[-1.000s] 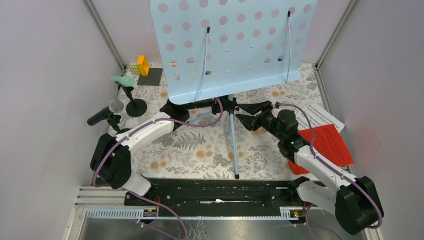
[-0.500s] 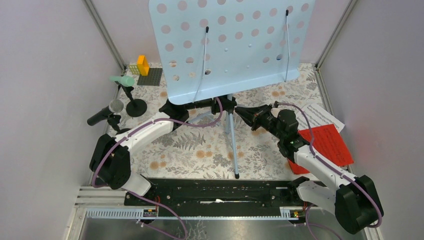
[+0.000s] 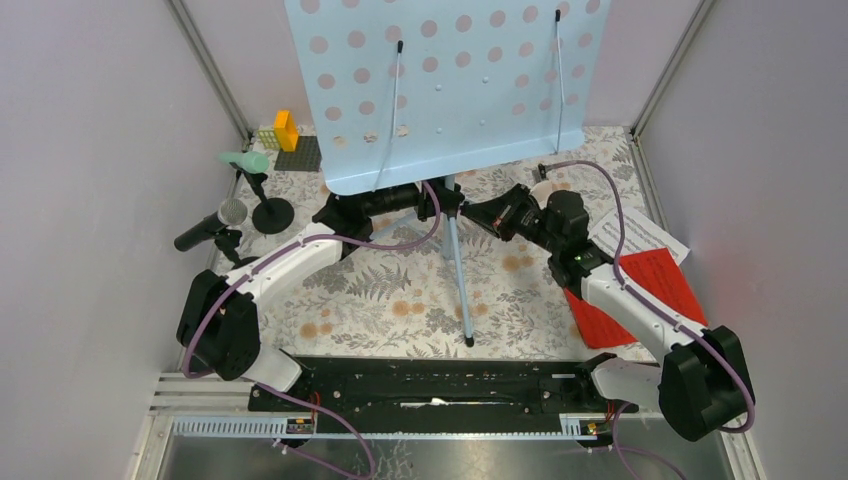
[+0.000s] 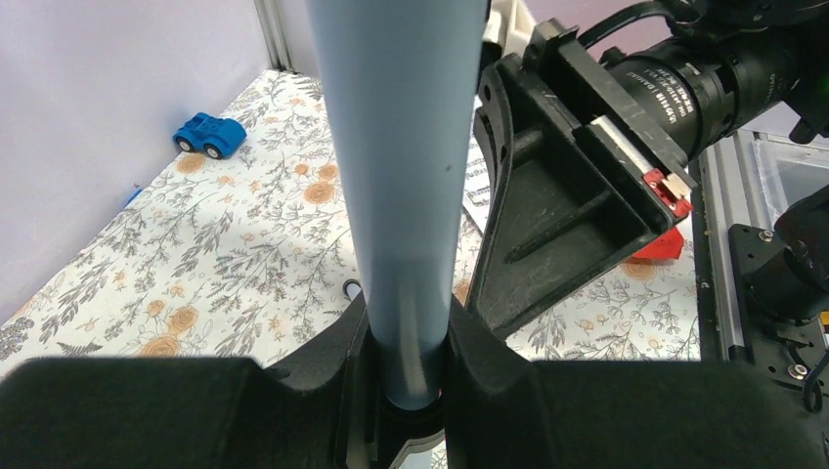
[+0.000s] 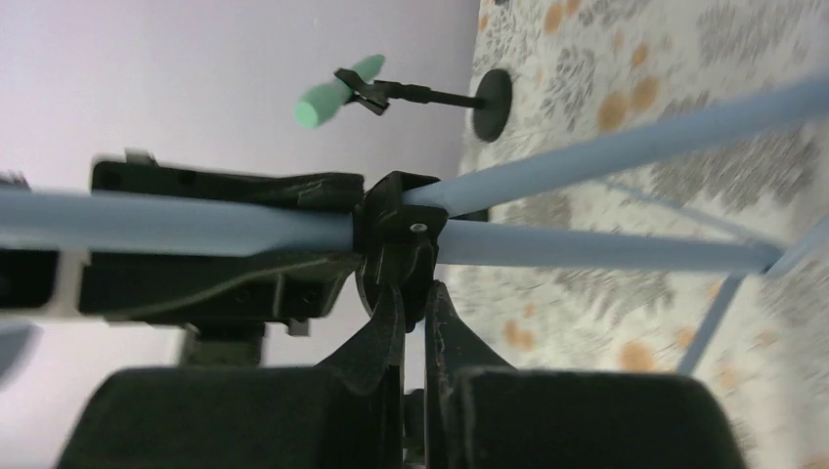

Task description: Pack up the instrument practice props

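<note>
The pale blue perforated sheet-music rack stands on its tripod pole mid-table. My left gripper is shut on that pole, jaws pressed to both sides. My right gripper is shut, its fingertips meeting under the black collar where the legs join; nothing shows between them. A mint-green microphone sits in a round-based holder. A black microphone rests in a second holder beside it. Red and white music sheets lie at the right.
Yellow and orange bricks and a grey plate sit at the back left corner. A small blue toy car stands near the far wall. Walls close in on both sides; the black base rail runs along the near edge.
The right gripper has closed from open and moved in to the collar. The rack has shifted left and away, with both grippers following it.
</note>
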Robot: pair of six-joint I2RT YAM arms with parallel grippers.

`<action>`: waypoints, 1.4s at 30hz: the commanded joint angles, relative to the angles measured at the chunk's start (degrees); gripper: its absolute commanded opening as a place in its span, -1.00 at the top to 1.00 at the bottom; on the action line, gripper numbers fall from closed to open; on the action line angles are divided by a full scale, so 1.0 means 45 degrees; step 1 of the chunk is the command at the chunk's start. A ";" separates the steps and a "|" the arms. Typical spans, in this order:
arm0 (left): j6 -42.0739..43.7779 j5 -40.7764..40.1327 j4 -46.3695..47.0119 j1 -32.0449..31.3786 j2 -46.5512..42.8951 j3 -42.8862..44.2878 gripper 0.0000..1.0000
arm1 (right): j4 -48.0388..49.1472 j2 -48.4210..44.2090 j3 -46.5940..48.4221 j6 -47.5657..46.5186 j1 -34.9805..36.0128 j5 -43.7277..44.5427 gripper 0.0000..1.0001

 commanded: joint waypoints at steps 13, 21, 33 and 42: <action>0.0225 0.1045 -0.1640 -0.0921 0.0765 0.0042 1.00 | 0.6930 0.1483 -0.2355 -1.3980 0.0466 -0.2131 0.82; 0.0215 0.1043 -0.1688 -0.0945 0.0837 0.0071 1.00 | 0.6398 0.1531 -0.2206 -1.9942 0.0492 -0.3686 0.95; 0.0322 0.0855 -0.1864 -0.1049 0.0778 0.0085 1.00 | 0.6275 -0.0249 -0.2603 -2.0249 0.0516 -0.1457 -0.14; 0.0236 0.0832 -0.1840 -0.1060 0.0834 0.0104 1.00 | 0.5293 -0.3782 -0.4438 -1.3134 0.0524 0.1469 -0.83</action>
